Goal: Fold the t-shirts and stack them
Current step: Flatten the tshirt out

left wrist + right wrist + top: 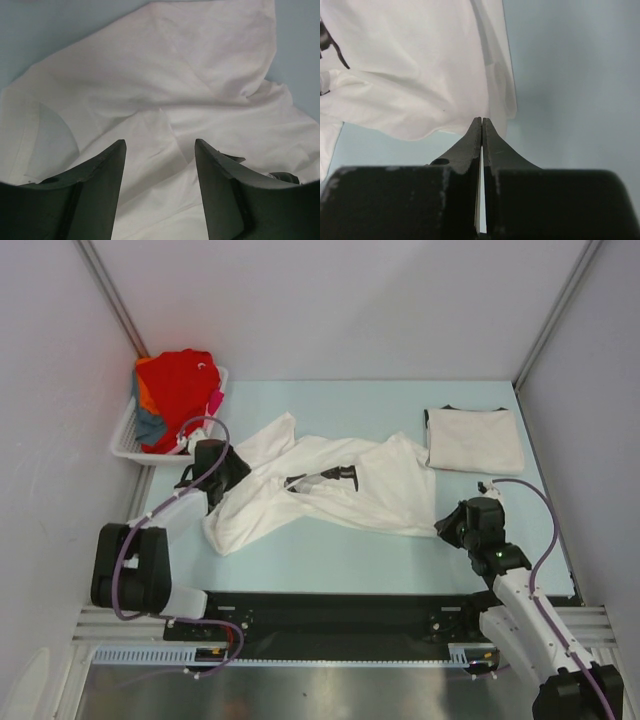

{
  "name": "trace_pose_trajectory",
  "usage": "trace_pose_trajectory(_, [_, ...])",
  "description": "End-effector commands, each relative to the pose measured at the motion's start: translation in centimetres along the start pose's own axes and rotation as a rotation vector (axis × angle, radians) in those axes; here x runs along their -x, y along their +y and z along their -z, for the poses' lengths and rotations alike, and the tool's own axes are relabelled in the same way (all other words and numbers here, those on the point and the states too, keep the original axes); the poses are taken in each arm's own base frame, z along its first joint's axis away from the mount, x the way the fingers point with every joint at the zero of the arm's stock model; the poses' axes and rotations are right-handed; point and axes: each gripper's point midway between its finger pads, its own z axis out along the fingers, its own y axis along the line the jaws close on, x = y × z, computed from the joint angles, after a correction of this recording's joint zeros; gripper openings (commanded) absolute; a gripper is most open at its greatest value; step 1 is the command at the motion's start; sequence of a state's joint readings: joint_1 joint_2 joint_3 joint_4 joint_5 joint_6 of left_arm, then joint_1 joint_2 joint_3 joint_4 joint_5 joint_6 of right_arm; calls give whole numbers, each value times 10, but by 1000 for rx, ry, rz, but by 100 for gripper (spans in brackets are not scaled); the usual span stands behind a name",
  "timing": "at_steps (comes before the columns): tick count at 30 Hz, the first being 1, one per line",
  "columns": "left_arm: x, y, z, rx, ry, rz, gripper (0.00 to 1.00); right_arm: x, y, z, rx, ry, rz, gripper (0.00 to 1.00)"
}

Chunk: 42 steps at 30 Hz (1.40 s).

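Top view: tee [330, 485] crumpled. My left gripper [160, 147] wide above it; right gripper [481, 120] closed at hem. I'd pinch low, spread flat.

Left end effector [160, 146] – spread apart, right end effector [481, 121] pressed closed

1. The top camera is looking down from above and behind the arm bases, far enough off that it is taking in the whole white shirt [330, 490].
2. The left wrist camera is peering out between the left gripper [160, 145] fingers, very close over the shirt's left end.
3. The right wrist camera is looking low along the right gripper [481, 120] at the shirt's right edge, also close.
4. All three views are sharing that shirt, and the two wrist views are covering its opposite ends.
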State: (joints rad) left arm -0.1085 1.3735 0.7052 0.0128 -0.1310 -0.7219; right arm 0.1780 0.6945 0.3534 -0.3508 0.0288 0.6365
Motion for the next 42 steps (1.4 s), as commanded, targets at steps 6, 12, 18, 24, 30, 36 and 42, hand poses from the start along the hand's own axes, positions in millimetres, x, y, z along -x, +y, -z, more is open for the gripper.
trace_pose_trajectory(6, [1,-8,-42,57,7,-61,60,29,25,8,91,-94,-3,0])
trace_pose_trajectory(12, [1,-4,-58,95,-2,-59,59,24,28,9,113,-68,-7,0])
trace_pose_trajectory(18, [-3,-3,-65,108,9,-53,30,21,28,9,119,-61,-13,0])
trace_pose_trajectory(24, [11,-7,-47,93,-40,-48,1,26,30,11,114,-75,-9,0])
trace_pose_trajectory(30, [29,-18,-13,36,-89,-38,0,26,28,6,94,-56,-12,4])
trace_pose_trajectory(36, [36,-27,27,-43,-113,-18,0,19,24,1,89,-47,-44,20])
trace_pose_trajectory(42, [33,-6,74,-55,-180,25,0,14,22,-2,87,-32,-63,61])
